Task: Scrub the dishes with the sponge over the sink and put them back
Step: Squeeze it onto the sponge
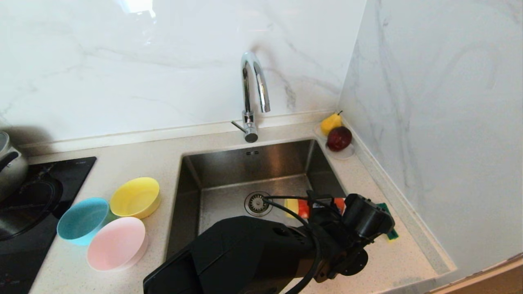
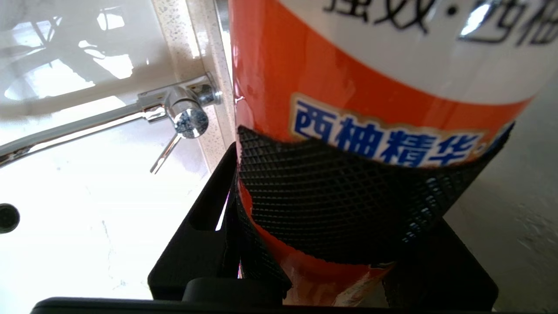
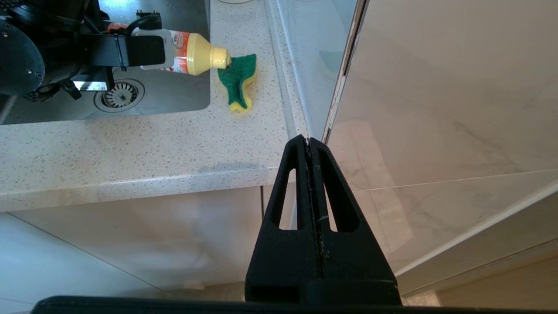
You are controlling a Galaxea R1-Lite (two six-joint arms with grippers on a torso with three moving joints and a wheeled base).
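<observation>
Head view: left pincer (image 1: 327,208) reaching across the sink (image 1: 245,171) toward its right rim, clamped around a detergent bottle (image 1: 300,207) with an orange and white label. Bottle held roughly level, yellow neck and cap pointing at the sponge (image 1: 388,222). Sponge lying on the table (image 1: 163,155) just beside the sink's right edge, largely hidden behind the wrist, only green and yellow corners peeking out. Round drain strainer (image 1: 258,203) in the basin floor, arched chrome faucet (image 1: 253,98) behind. Three bowls grouped on the table left of the sink: yellow bowl (image 1: 135,197) nearest the basin, teal-blue bowl (image 1: 83,220) to its left, pale pink bowl (image 1: 117,243) in front, all close together and tilted. Black cooktop (image 1: 36,204) further left with a steel pot (image 1: 10,163) at the frame's edge. Small white saucer (image 1: 341,153) with a pear and a dark red fruit in the far right corner.

Left wrist view: ribbed black pads (image 2: 340,200) pressed against the bottle's orange label.

Right wrist view: right pincer (image 3: 311,146) clenched, fingers together with nothing between, parked off the table's front edge; bottle's cap touching the sponge's dark green face.
</observation>
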